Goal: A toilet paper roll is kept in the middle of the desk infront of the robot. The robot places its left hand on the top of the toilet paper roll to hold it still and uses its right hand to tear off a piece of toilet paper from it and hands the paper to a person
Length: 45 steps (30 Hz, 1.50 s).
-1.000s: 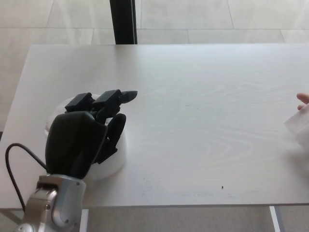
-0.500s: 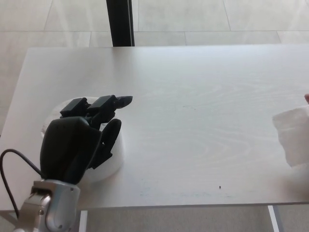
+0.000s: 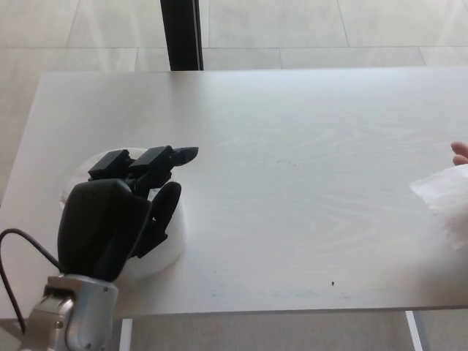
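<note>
left hand: the black left hand [image 3: 121, 212] lies on top of the white toilet paper roll [image 3: 167, 245], fingers [image 3: 157, 159] loosely curled over it, holding nothing between them; it has stayed there since half a second ago.
roll: near-left part of the pale grey wooden table [image 3: 292, 146], mostly hidden under the hand.
torn sheet: the white piece of toilet paper [image 3: 442, 191] is at the right edge, just below a person's fingertip [image 3: 460, 153]; it sat a little further out before.
right hand: out of sight.
wrist: silver cuff [image 3: 73, 314] with a black cable [image 3: 14, 256] at near left.
</note>
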Motion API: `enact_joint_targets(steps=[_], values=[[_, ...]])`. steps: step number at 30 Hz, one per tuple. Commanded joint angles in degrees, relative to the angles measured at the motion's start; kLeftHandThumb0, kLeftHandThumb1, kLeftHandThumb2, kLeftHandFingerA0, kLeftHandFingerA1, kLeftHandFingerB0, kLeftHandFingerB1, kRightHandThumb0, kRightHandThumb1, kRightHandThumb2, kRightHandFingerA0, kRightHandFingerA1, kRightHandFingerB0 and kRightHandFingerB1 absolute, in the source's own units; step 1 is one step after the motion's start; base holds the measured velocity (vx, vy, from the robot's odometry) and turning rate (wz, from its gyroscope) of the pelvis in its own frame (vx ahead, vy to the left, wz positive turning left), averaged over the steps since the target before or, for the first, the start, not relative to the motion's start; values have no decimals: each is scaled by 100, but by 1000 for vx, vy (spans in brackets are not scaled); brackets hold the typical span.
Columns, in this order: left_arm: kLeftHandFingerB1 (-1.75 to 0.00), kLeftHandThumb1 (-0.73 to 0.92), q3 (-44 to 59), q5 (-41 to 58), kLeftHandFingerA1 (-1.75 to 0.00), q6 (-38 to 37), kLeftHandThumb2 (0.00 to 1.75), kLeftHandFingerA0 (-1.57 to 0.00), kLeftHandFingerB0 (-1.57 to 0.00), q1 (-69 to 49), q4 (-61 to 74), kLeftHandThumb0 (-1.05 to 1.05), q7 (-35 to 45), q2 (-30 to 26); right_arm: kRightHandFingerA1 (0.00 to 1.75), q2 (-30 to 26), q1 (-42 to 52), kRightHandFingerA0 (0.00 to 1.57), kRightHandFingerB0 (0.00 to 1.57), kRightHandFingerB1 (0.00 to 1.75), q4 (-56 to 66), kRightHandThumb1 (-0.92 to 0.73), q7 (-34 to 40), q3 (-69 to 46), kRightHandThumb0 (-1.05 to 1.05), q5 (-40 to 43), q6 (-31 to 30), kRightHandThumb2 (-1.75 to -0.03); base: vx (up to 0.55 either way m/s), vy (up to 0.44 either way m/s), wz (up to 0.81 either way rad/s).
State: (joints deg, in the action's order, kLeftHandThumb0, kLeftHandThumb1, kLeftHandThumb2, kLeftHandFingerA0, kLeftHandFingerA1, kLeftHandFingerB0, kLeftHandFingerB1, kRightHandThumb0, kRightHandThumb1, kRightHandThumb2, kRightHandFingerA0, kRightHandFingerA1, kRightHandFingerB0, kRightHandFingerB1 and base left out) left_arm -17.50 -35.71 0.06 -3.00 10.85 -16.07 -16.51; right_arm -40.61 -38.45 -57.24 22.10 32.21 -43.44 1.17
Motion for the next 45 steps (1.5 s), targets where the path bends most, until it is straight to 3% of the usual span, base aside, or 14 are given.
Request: enact_joint_targets(steps=[1,9,11,13,15,23,25,28,30,31,33,37,43,45], values=[[-42,75,-151,108,-141,747,68,-75,-45,-835,-824,-28,923,-166,10,-80,-78,0,0,0,374,-55,-386,-20,-96,-264,-481,-89,0,0,0],[-41,76,-146,56,-165,795,67,-80,-45,-879,-859,-31,937,-184,0,-314,209,0,0,3,1045,-41,-935,-219,-95,-151,-518,-79,0,0,0],[-41,76,-122,81,-165,782,66,-82,-44,-892,-868,-29,947,-205,0,-334,269,0,0,7,1073,-54,-927,-279,-99,-144,-494,-58,0,0,0],[-40,78,-98,115,-166,843,65,-80,-43,-930,-817,-29,1006,-207,15,-410,267,0,0,0,1151,-50,-1134,-328,-89,-126,-493,-91,0,0,0],[-40,77,-68,135,-167,815,65,-80,-44,-962,-829,-29,971,-207,9,-468,168,0,0,2,1243,-51,-1397,-300,-87,-241,-705,-89,0,0,0],[-41,76,-90,54,-161,839,68,-79,-44,-902,-883,-30,977,-171,23,-918,-728,0,0,0,1884,-46,-5079,-176,-86,45,-1336,-89,0,0,0],[-41,77,-108,49,-161,835,68,-78,-43,-904,-878,-30,1001,-180,0,-1188,-642,0,0,4,2303,-35,-5632,-240,-93,241,-1233,-76,0,0,0],[-41,76,-126,27,-161,779,68,-80,-44,-881,-914,-30,959,-189,19,-1676,-308,0,0,0,3135,-45,-6262,-409,-83,577,-1157,-90,0,0,0],[-41,77,-130,38,-160,808,68,-80,-44,-876,-895,-31,967,-168,0,-1916,-159,0,0,2,3499,-38,-6521,-465,-94,656,-1113,-76,0,0,0],[-42,76,-109,68,-122,790,67,-70,-44,-849,-832,-32,976,-167,20,-2269,112,0,0,0,3910,-45,-6635,-607,-82,877,-969,-90,0,0,0],[-43,76,-48,147,-81,794,67,-62,-44,-816,-693,-33,1029,-170,0,-2704,525,0,0,1,4430,-36,-6747,-892,-92,1304,-908,-75,0,0,0],[-43,78,138,277,-59,1058,70,-49,-44,-647,-155,-38,1287,-155,13,-3625,2129,0,1,0,5645,-46,-6798,-2562,-79,2874,-984,-82,0,0,0],[-43,74,422,803,-52,1096,70,-48,-47,-387,171,-37,1435,-9,6,-2153,4406,0,4,0,7297,-51,-7201,-6135,-89,2410,-1129,-82,0,0,0],[-42,80,924,1716,-53,1559,62,-42,-36,-104,778,-46,1853,102,5,-523,5452,0,9,18,8111,-47,-6197,-7904,-76,2860,-724,-77,0,0,0]])
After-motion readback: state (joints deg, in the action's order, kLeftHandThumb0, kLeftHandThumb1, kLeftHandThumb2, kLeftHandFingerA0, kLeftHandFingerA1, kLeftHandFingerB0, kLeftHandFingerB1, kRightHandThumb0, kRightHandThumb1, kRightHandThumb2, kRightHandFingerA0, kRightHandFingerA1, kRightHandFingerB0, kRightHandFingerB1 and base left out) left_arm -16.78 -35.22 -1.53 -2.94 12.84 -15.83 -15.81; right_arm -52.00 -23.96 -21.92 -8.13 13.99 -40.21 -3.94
